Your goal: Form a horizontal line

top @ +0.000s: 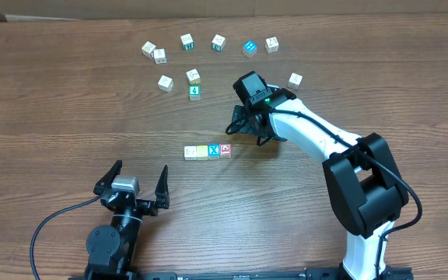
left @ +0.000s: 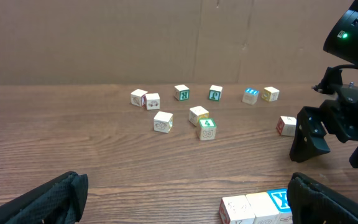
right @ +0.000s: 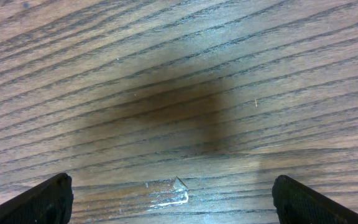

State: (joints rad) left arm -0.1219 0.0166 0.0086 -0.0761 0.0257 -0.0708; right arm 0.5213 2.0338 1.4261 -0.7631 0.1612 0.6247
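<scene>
The only writing that reads is a white X on the blue block (top: 213,150) and a 4 on the green block (top: 194,91). The marks on the other cubes are too small to make out. The row (top: 207,151) lies in the middle of the overhead frame. It is four cubes touching side by side, from left to right a cream one, a pale yellow one, the blue block and a red block (top: 225,149). The loose blocks (top: 218,42) lie in the upper part of the counter (top: 68,117). Six curve along the top, three cluster below them with the green block lowest, and one sits alone further right. The right end effector (top: 253,132) is just to the upper right of the red block and apart from it. Its fingers are spread, and its own camera shows only bare wood grain between them. Its white arm runs in from the lower right of the frame. The left end effector (top: 140,173) is at the lower left, well apart from the row, with its fingers spread wide and nothing between them. From the left wrist, the dark right end effector stands at the right edge, just beside the lone cube, and a cardboard (left: 166,37) wall backs the counter.
</scene>
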